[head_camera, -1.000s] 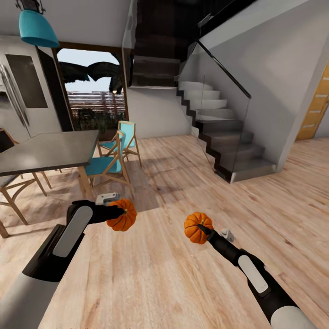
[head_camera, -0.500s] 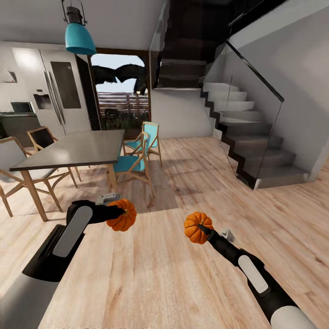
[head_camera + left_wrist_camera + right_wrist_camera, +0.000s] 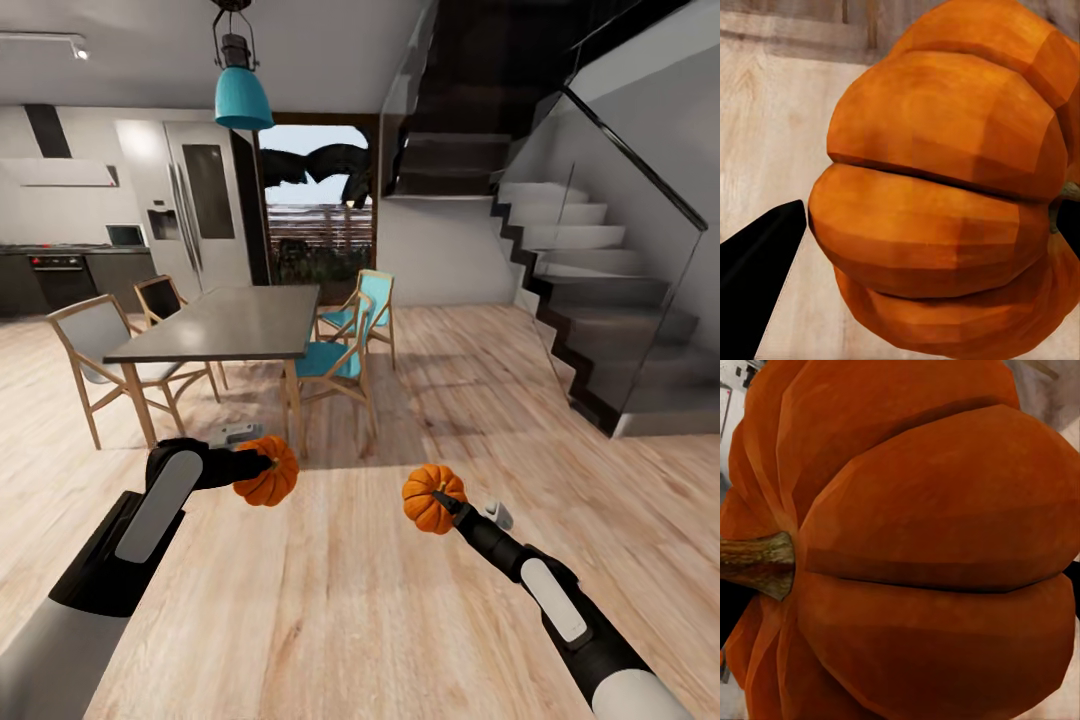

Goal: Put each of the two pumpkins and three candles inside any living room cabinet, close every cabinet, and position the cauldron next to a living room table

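Each arm carries a small ribbed orange pumpkin above the wooden floor. My left gripper (image 3: pixel 262 468) is shut on one pumpkin (image 3: pixel 270 472), which looms large between the black fingers (image 3: pixel 757 255) in the left wrist view as pumpkin (image 3: pixel 945 187). My right gripper (image 3: pixel 437 496) is shut on the other pumpkin (image 3: pixel 430 497), seen close up with its brown stem in the right wrist view as pumpkin (image 3: pixel 922 547). The cabinet, candles and cauldron are out of view.
A dark-topped dining table (image 3: pixel 225 322) with wooden chairs, two with teal seats (image 3: pixel 335 360), stands ahead to the left. A staircase with a glass balustrade (image 3: pixel 600 290) rises on the right. A fridge (image 3: pixel 205 200) and kitchen units sit at the far left. Open wood floor lies ahead.
The whole view has swung left, bringing the table, fridge and kitchen further into the picture: the camera has turned. Both arms hold their pumpkins in the same pose.
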Robot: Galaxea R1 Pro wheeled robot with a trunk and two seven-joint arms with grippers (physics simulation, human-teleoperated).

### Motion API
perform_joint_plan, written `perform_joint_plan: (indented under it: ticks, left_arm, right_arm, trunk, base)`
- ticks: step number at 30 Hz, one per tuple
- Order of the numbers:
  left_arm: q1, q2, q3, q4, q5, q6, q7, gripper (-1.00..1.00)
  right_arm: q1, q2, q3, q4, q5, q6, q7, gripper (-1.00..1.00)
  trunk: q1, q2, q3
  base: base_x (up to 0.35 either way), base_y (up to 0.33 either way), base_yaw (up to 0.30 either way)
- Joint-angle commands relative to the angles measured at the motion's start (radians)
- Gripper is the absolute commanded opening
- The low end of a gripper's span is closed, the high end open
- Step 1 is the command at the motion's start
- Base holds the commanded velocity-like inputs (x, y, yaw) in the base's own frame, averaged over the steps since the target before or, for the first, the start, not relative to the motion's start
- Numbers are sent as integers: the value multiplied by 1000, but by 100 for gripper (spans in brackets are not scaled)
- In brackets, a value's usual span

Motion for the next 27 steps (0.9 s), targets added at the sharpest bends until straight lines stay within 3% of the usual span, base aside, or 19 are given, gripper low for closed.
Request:
perform_joint_plan:
  ticks: [1,27]
  left_arm:
    - [-1,1,-2,-1,8,1,11,-100]
    - [-1,1,-2,-2,8,-1,13,-100]
  right_arm:
    - [0,-1,3,-1,-16,5,0,-100]
    - [0,-1,15,-1,-16,3,0,-100]
  trunk:
    - [-4,7,2]
    - [-104,189,84]
  base:
    - [0,0,294]
    - [0,0,289]
